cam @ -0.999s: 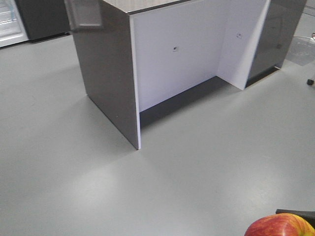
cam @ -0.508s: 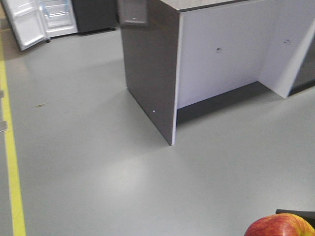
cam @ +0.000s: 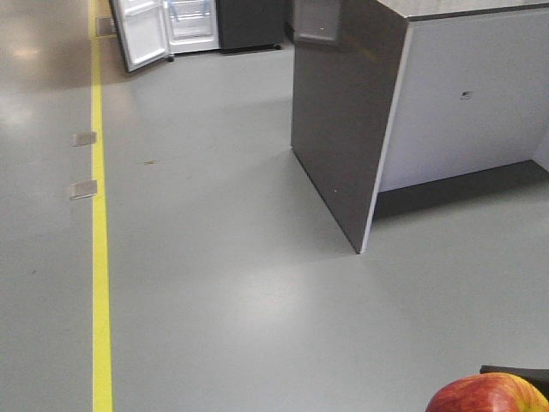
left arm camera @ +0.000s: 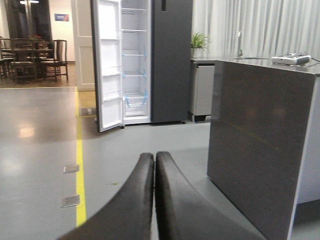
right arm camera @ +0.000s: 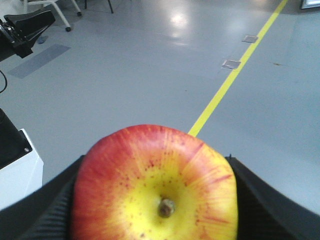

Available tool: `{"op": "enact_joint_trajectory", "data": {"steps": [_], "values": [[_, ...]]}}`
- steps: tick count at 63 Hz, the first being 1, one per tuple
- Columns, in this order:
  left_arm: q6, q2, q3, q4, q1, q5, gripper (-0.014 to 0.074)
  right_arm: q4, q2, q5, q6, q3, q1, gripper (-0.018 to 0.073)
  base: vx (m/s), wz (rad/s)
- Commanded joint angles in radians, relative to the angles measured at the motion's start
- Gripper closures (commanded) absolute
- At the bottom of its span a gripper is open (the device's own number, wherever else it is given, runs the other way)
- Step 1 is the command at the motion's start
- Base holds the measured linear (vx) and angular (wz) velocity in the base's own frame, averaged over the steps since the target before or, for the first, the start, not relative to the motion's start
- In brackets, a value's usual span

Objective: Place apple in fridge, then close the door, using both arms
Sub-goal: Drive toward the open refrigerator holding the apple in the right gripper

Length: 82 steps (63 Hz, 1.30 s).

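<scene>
My right gripper point(right arm camera: 155, 200) is shut on the apple point(right arm camera: 155, 185), red with a yellow patch round its stem, one black finger on each side. The apple also shows at the bottom right of the front view point(cam: 487, 395). My left gripper point(left arm camera: 154, 165) is shut and empty, its fingertips pressed together. The fridge point(left arm camera: 170, 60) stands far ahead, dark blue-grey, with its door point(left arm camera: 110, 65) swung open and the white shelves showing. It appears at the top of the front view point(cam: 193, 21), its door point(cam: 141, 34) to the left.
A grey-sided counter point(cam: 352, 120) with a white inner panel stands at right, close ahead; it also shows in the left wrist view point(left arm camera: 260, 145). A yellow floor line point(cam: 100, 257) runs along the left with two metal floor plates point(cam: 83, 163). Dining chairs point(left arm camera: 47, 57) stand far left.
The view has swung left: the counter slid to the right of the front view, and the yellow line and open fridge came in. The apple stays in my right gripper.
</scene>
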Motion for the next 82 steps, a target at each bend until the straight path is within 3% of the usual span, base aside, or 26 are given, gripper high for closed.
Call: {"op": "enact_joint_trajectory", "data": {"steps": [1, 82], "values": [[-0.006, -0.015, 0.021, -0.002, -0.007, -0.072, 0.0603, 0.046, 0.009, -0.054, -0.005, -0.027, 0.001, 0.0196, -0.06, 0.25], [-0.006, -0.015, 0.021, -0.002, -0.007, -0.072, 0.0603, 0.047, 0.009, -0.054, -0.005, -0.027, 0.001, 0.0196, 0.07, 0.04]]}}
